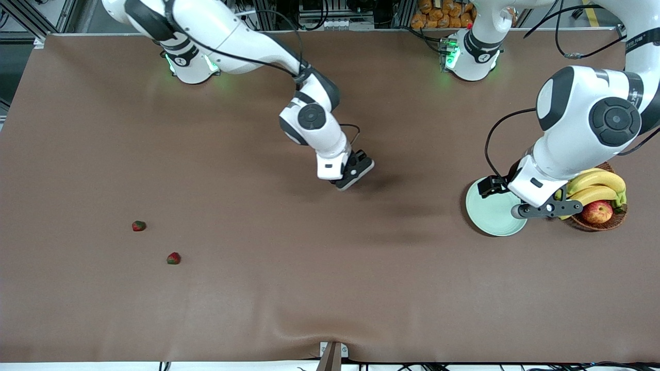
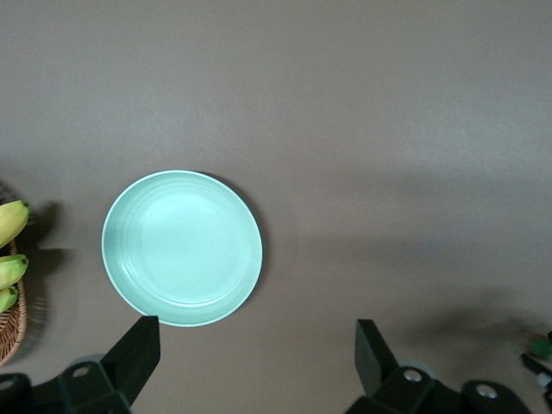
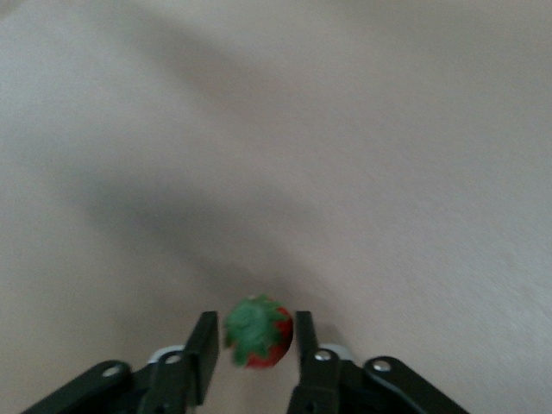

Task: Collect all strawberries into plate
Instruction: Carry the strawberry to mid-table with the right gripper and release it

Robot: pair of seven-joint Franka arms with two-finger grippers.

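Note:
Two strawberries lie on the brown table toward the right arm's end, one (image 1: 138, 225) farther from the front camera than the other (image 1: 174, 258). A further strawberry (image 3: 259, 332), green top showing, sits between the fingers of my right gripper (image 3: 255, 321), whose jaws stand slightly apart from it with a thin gap. In the front view that right gripper (image 1: 356, 174) hangs over the middle of the table and hides the berry. The mint-green plate (image 1: 490, 214) (image 2: 181, 250) is bare. My left gripper (image 1: 546, 208) (image 2: 259, 345) hovers open high above the plate's rim.
A wicker basket (image 1: 600, 222) (image 2: 10, 332) with bananas (image 1: 595, 186) and an apple (image 1: 597, 211) stands beside the plate at the left arm's end. The left arm's forearm overhangs the plate and basket.

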